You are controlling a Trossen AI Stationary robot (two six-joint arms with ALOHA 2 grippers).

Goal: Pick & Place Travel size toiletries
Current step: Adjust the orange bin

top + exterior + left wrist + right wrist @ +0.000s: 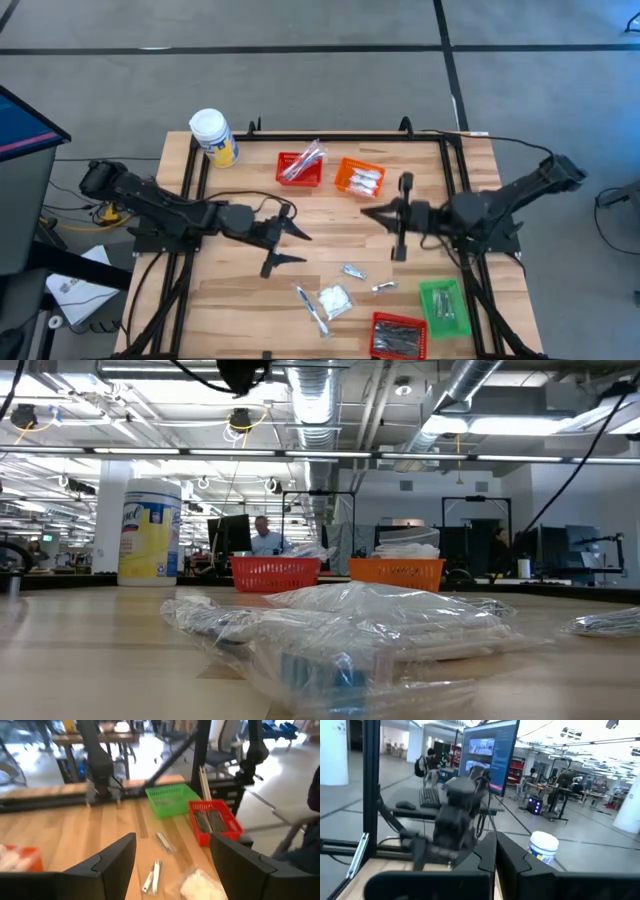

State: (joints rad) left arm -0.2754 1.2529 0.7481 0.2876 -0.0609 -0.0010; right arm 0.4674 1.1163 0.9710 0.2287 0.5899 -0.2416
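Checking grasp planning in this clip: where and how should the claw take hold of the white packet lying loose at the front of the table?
Judging by its pose, the white packet lies flat and puffy on the wood, so come straight down from above and pinch across its middle. A slim clear-wrapped stick lies close on one side, so set the fingers away from it. The open left claw hangs nearest.

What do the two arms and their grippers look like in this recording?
Both arms are matte black with chunky jointed segments and black cables trailing from their bases. The left gripper and right gripper each end in two flat, tapered black fingers. No markings are visible.
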